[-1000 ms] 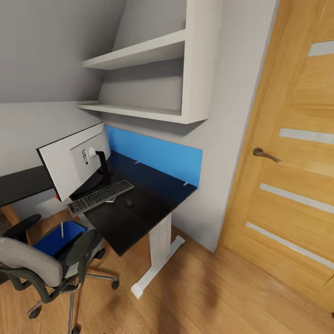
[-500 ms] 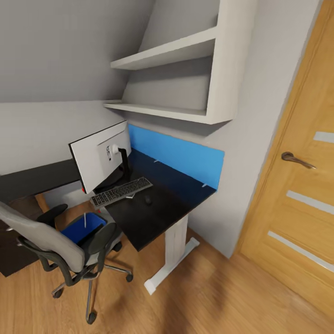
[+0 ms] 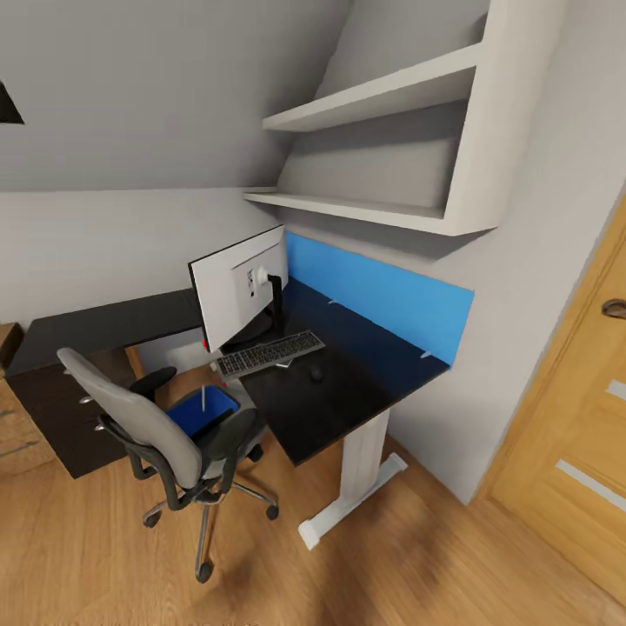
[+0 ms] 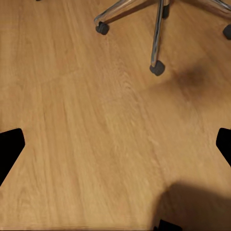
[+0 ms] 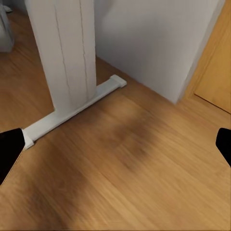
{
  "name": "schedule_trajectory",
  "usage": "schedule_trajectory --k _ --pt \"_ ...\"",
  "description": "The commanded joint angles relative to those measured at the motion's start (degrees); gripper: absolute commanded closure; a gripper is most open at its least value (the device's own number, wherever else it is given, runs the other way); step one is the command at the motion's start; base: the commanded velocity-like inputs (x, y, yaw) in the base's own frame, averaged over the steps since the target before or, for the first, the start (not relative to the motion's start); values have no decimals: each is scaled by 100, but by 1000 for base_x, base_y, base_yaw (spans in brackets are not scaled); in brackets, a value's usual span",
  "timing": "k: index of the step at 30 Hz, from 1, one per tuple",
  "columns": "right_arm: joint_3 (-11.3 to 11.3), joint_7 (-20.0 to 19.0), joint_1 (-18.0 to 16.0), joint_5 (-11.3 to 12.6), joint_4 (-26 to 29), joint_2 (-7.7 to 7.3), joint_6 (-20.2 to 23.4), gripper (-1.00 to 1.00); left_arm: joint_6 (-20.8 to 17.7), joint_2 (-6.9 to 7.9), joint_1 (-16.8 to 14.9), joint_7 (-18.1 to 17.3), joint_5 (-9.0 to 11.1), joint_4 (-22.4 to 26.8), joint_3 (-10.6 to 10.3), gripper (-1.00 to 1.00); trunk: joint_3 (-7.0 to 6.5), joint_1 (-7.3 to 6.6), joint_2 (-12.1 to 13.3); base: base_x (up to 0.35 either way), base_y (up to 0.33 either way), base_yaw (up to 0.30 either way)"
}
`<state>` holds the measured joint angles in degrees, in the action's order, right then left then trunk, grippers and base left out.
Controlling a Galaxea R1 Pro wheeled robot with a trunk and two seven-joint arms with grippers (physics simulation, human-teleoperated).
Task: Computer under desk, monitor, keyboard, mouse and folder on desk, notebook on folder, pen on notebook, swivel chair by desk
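Black worktop (image 3: 348,409) runs in an L from the dark drawer unit (image 3: 52,417) at the far left round to the blue wall panel (image 3: 382,296). Going left to right in the head view: swivel chair (image 3: 165,430) first, parked just off the worktop's edge with its back toward the camera. Folder (image 3: 200,413) is lying flat on the seat, bright blue, with a slim white pen (image 3: 203,399) standing up out of it. Can't make out a notebook, too small or hidden.

Next along, monitor (image 3: 235,296) is already up on the worktop, pale back facing us, keyboard (image 3: 269,352) right at its foot and a small dark mouse (image 3: 316,373) just beside the keyboard. So that part looks sorted to me. White leg (image 3: 361,461) holds up the near end, then the wooden door (image 3: 591,435) at the right.

Left end effector (image 4: 115,144) is pointed at bare wood floor (image 4: 96,144) near the chair's chrome legs; both finger tips sit far apart at the frame edges, so it's spread wide with nothing in it. Right end effector (image 5: 115,149) is the same deal, released, looking at the white leg's foot.

My guess on handling: the folder should be light but floppy and slick, so pinch it at the edge overhanging the seat front rather than the middle. Pen will probably roll off if the folder tips, so take that first.
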<state>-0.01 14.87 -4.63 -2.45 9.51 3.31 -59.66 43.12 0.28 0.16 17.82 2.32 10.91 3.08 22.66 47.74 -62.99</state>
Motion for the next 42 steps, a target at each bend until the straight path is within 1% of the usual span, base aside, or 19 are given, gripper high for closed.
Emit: schedule_trajectory --k 1,42 --pt "1 34 -3 -27 -2 2 -10 -100 12 -1 2 -15 23 8 10 -100 5 0 -4 0 0 290" --pt "-8 34 -3 -19 -2 3 -6 -100 12 -5 2 -15 23 2 8 -100 5 0 -4 0 0 290"
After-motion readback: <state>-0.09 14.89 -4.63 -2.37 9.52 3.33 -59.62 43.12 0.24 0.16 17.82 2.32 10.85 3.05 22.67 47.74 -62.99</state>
